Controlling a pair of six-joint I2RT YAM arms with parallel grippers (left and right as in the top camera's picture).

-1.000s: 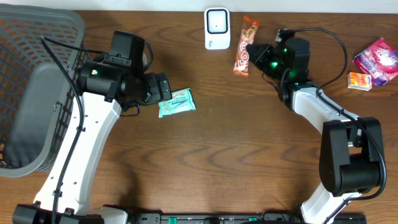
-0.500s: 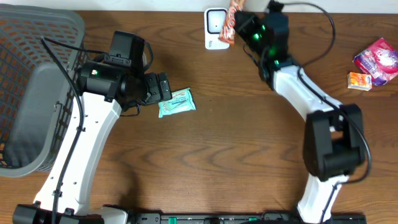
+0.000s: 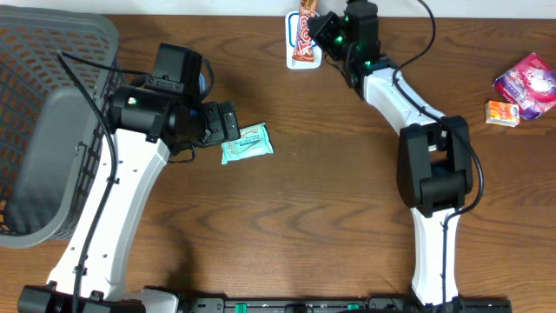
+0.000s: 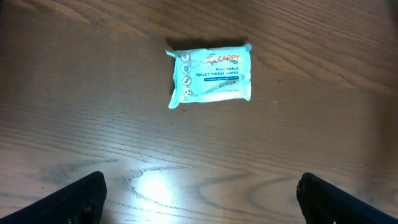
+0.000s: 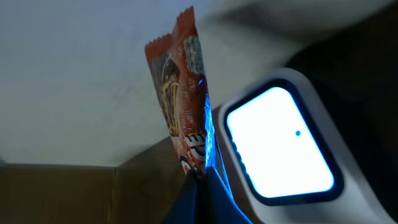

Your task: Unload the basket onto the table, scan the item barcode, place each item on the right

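My right gripper [image 3: 321, 33] is shut on one end of an orange snack bar wrapper [image 3: 304, 30], held over the white barcode scanner [image 3: 294, 57] at the table's back edge. In the right wrist view the wrapper [image 5: 182, 99] sticks up from the pinched gripper [image 5: 202, 182], right beside the scanner's lit window [image 5: 280, 144]. My left gripper [image 3: 228, 122] hangs open over the table with nothing between its fingers [image 4: 81, 199]. A teal wipes pack [image 4: 210, 74] lies flat just ahead of it, also seen from overhead [image 3: 247, 143].
A grey wire basket [image 3: 35, 130] with a grey liner fills the left side. A pink packet [image 3: 527, 81] and a small orange box [image 3: 502, 113] lie at the far right edge.
The right arm has swung left and back, carrying the orange wrapper from the scanner's right side to over the scanner. The left arm and wipes pack have not moved.
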